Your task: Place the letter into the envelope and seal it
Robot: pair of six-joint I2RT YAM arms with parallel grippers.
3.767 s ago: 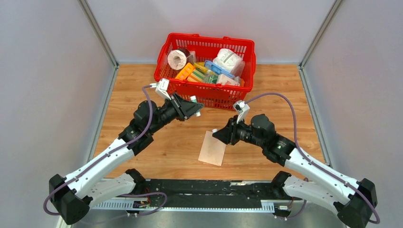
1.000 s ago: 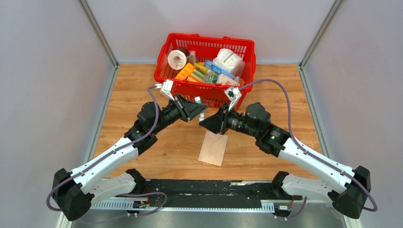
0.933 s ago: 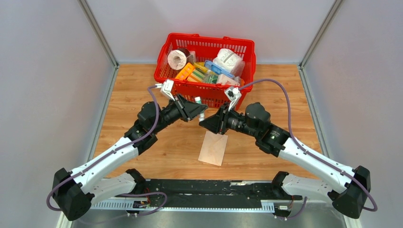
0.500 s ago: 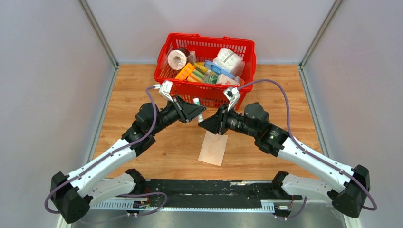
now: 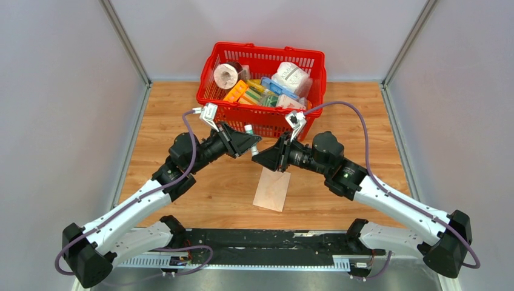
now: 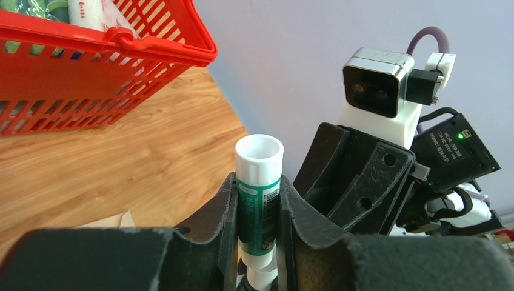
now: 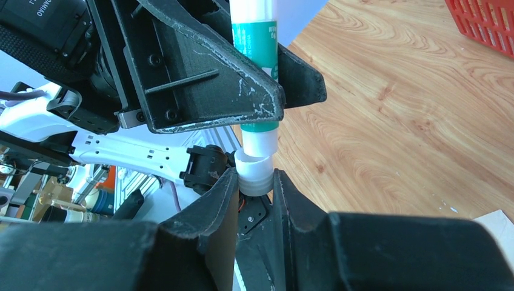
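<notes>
The tan envelope point(image 5: 271, 189) lies flat on the wooden table, below the two grippers. The letter is not in view. My left gripper point(image 5: 252, 144) is shut on a green-and-white glue stick point(image 6: 259, 203), held upright above the table. The stick's white end shows at the top point(image 5: 249, 128). My right gripper point(image 5: 257, 160) meets it from the right and is shut on the white cap point(image 7: 253, 174) at the stick's lower end. The cap sits just under the tube's white neck point(image 7: 259, 138), slightly off line. A pale envelope corner shows in the right wrist view point(image 7: 498, 222).
A red basket point(image 5: 262, 120) full of rolls and packets stands just behind the grippers, and shows in the left wrist view point(image 6: 91, 85). Grey walls close in the table on the left, right and back.
The right gripper has come up from beside the envelope and brought the white cap it already held to the stick's lower end. In the last second the left gripper has drawn slightly left.
</notes>
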